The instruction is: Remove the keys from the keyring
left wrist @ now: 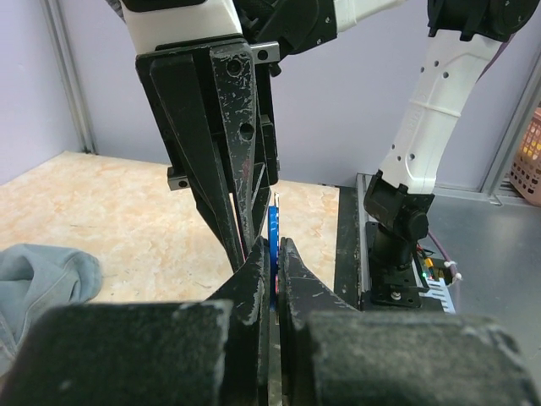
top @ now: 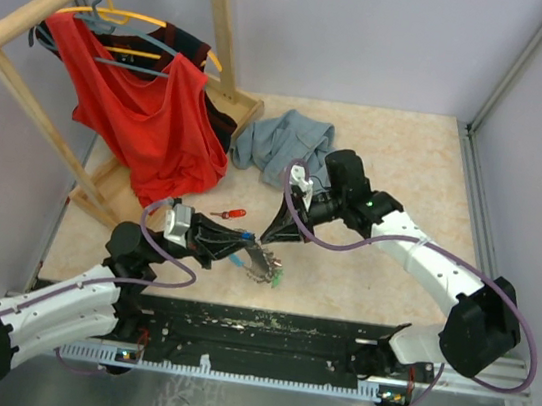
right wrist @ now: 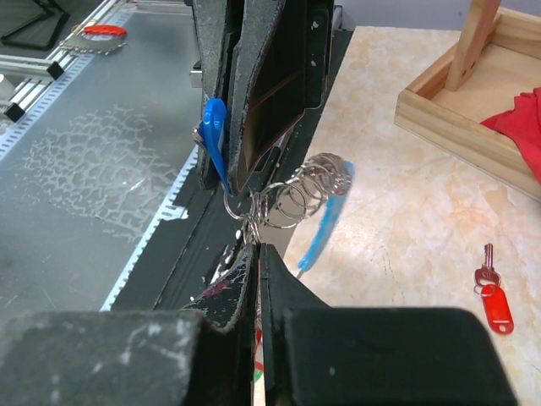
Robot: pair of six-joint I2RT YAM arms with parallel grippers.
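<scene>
Beige marbled tabletop, near front edge: silvery-chain, light-blue-loop keyring held aloft, blue plastic-headed key attached. Chain pinched by right gripper; blue key clamped in left gripper. Farther back, toward left edge, loose: red plastic-headed key.

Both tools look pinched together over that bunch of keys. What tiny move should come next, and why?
Probably ease the left tool slightly away, drawing the blue key it grips along the metal coils of the keyring. The right tool pinches those coils steady, and one red key already lies free on the table.
</scene>
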